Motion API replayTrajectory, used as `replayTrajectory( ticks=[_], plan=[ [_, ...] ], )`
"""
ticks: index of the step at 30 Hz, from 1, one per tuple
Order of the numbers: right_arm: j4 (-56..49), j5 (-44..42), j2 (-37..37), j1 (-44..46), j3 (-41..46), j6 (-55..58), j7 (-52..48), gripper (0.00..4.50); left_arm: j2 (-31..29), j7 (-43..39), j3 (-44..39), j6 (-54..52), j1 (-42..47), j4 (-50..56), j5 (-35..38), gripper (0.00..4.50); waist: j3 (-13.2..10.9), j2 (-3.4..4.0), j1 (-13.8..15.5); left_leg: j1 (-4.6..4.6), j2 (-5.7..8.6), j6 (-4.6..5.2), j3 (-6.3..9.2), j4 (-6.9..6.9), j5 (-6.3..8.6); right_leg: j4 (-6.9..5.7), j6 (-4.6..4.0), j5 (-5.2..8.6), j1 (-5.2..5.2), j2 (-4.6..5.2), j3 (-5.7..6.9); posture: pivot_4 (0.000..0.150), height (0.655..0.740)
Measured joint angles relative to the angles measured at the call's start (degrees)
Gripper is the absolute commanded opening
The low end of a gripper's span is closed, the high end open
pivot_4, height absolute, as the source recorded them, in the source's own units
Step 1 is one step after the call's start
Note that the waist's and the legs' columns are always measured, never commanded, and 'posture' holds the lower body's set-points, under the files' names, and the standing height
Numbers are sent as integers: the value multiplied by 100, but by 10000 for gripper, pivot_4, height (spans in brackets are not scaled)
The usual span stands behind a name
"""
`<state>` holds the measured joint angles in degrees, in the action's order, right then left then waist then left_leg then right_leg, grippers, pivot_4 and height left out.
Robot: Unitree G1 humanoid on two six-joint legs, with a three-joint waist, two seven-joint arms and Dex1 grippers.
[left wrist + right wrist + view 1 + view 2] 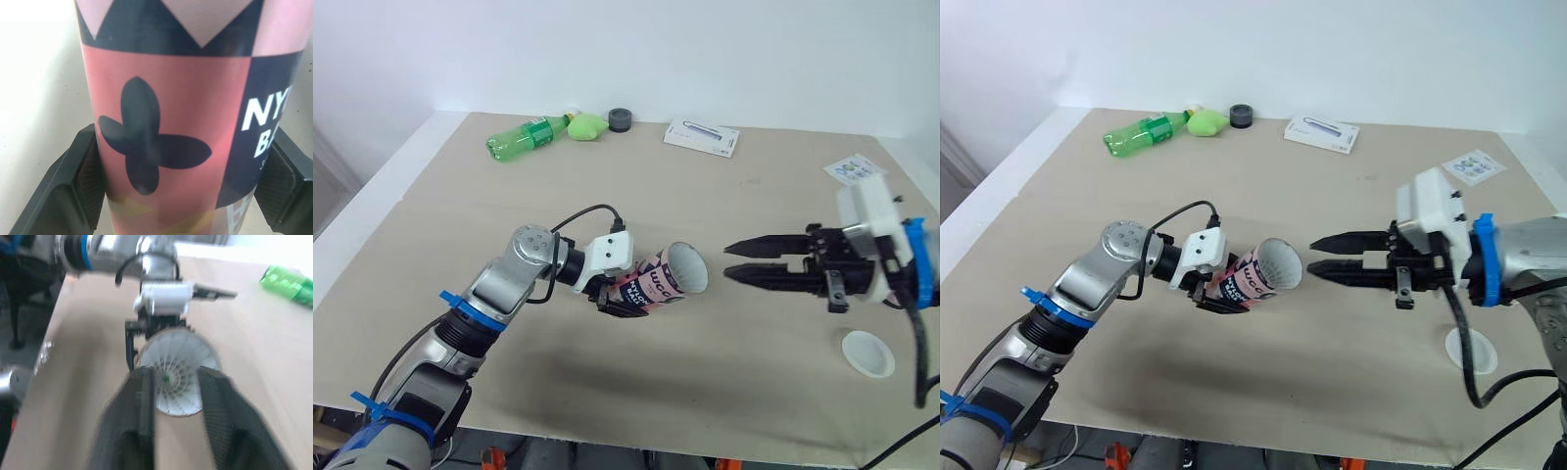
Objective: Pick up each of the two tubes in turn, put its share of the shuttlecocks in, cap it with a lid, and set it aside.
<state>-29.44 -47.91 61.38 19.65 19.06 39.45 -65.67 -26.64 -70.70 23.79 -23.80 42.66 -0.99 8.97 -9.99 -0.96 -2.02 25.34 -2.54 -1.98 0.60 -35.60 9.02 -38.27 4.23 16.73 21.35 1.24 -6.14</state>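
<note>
Tube [661,279]: clamped in left hand [625,296] above tabletop [636,186], long axis tilted, open mouth facing right hand [728,261]; latter spread, empty, near, in line with axis.

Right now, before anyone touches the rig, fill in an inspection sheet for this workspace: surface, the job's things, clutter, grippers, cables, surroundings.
Surface: beige table, flat.
Job's things: patterned tube held tilted above the table, open mouth toward the right arm, with a shuttlecock inside; white lid lying on the table beside the right arm.
Clutter: green bottle, yellow-green soft object, grey roll and white box along the far edge; printed card at far right.
Grippers: left gripper shut on the tube; right gripper open, empty, pointing at the tube's mouth, apart from it.
Cables: black cable looping at the left wrist; second black cable hanging from the right arm.
Surroundings: white wall behind.
</note>
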Motion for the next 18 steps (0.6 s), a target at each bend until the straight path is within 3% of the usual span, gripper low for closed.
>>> replayTrajectory(
  ticks=[6,11,18],
  plan=[
    [55,97,-15,330,-616,46,34,850,4,6,-1,24,1,-24,2,36891,0,1,-16,0,-1,0,-4,-2,0,0,26,12,1,0,-3,1500,7294],
    [244,1194,-80,1252,-2174,-186,-31,850,14,-3,-1,31,27,-70,4,36891,0,2,-25,2,-2,0,-6,0,0,0,24,13,10,0,-4,1500,7294],
    [795,2230,-348,2061,-3305,-960,-820,850,42,-24,6,82,50,-99,-5,36891,1,2,-4,6,-1,-2,-5,0,1,-1,12,13,12,1,0,1500,7294]
  ],
)
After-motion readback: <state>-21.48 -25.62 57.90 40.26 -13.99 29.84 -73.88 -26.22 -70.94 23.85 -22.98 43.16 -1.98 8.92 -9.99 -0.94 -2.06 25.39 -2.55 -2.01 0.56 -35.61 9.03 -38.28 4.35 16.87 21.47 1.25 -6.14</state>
